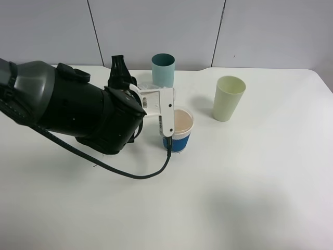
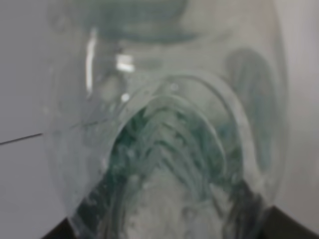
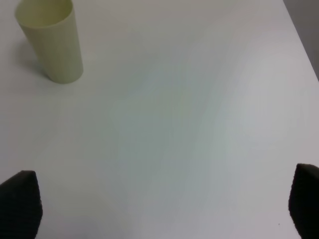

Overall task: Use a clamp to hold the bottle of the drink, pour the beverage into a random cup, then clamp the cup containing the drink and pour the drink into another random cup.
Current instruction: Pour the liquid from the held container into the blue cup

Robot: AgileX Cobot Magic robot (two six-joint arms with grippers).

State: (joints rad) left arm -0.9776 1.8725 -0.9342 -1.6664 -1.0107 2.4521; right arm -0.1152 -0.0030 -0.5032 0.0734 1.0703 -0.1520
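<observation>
My left gripper (image 1: pixel 156 104) at the tip of the bulky black arm is shut on the clear bottle (image 2: pixel 169 124), which fills the left wrist view; dark fingertips (image 2: pixel 294 226) show at its edges. From the exterior high camera the bottle is mostly hidden behind the white wrist mount. It is held just left of and above the white cup with the blue band (image 1: pixel 180 133), whose cream inside shows; I cannot tell whether any liquid is there. The teal cup (image 1: pixel 163 69) stands behind the gripper. My right gripper (image 3: pixel 159 209) is open over bare table, holding nothing.
A pale green cup (image 1: pixel 228 98) stands upright at the right back of the white table (image 1: pixel 250 182) and appears in the right wrist view (image 3: pixel 50 42). A black cable (image 1: pixel 130 174) loops over the table in front of the left arm.
</observation>
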